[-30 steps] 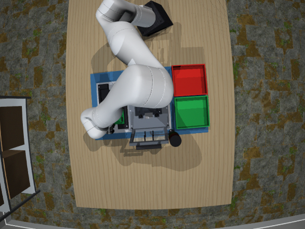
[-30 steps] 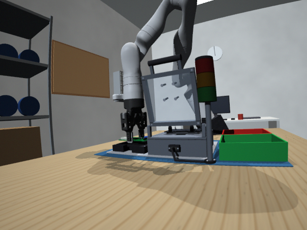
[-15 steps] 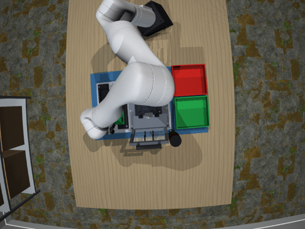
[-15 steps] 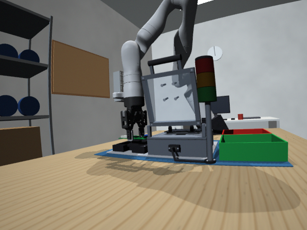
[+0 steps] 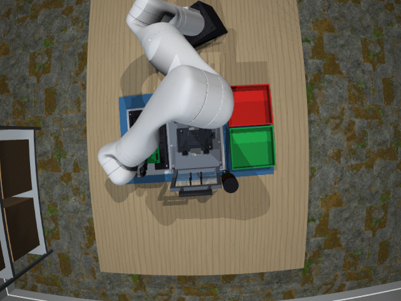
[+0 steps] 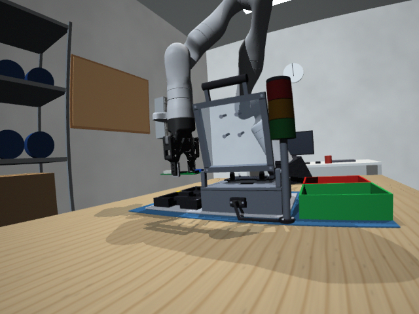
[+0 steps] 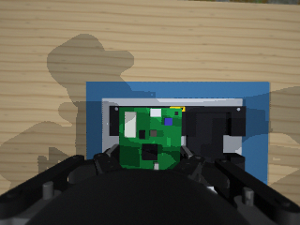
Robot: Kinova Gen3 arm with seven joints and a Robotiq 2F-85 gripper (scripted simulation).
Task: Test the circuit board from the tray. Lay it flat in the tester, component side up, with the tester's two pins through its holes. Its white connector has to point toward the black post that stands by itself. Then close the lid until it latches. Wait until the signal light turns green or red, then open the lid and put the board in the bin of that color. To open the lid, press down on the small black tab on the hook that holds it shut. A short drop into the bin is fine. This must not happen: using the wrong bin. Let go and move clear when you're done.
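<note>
Surface [image 5: 194, 242] [image 6: 203, 270] [image 7: 187, 47] is stretching past the blue mat [image 5: 123, 123] [image 6: 355, 224] [image 7: 262, 141] on every side, its widest room lying beyond the lid's side of the tester. Arm [image 5: 187, 93] [image 6: 177, 74] is arching over the mat. Tester [image 5: 194, 163] [image 6: 220, 199] is sitting between the tray [image 5: 128, 120] [image 7: 107, 117] and two bins, little room separating it from the tray. Red bin [image 5: 252, 103] [image 6: 331, 177] and green bin [image 5: 252, 148] [image 6: 345, 207] are standing edge to edge. Lid [image 6: 236, 135] is standing raised, and the signal light [image 5: 230, 182] [image 6: 281, 108] is rising near its side, showing no lit color. Gripper [image 5: 142, 168] [image 6: 183, 171] [image 7: 149, 153] is gripping the circuit board [image 5: 155, 155] [image 6: 186, 173] [image 7: 152, 127] by opposite edges, holding it roughly level above the tray, component side up. White connector [image 6: 167, 171] [image 7: 130, 124] is lying along one edge, on the side away from the tester.

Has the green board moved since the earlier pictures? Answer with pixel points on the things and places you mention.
Yes, up: the circuit board [image 5: 155, 155] [image 6: 184, 173] [image 7: 161, 141] now hangs clearly above the black tray [image 6: 190, 201]; earlier it was right down by it.
</note>
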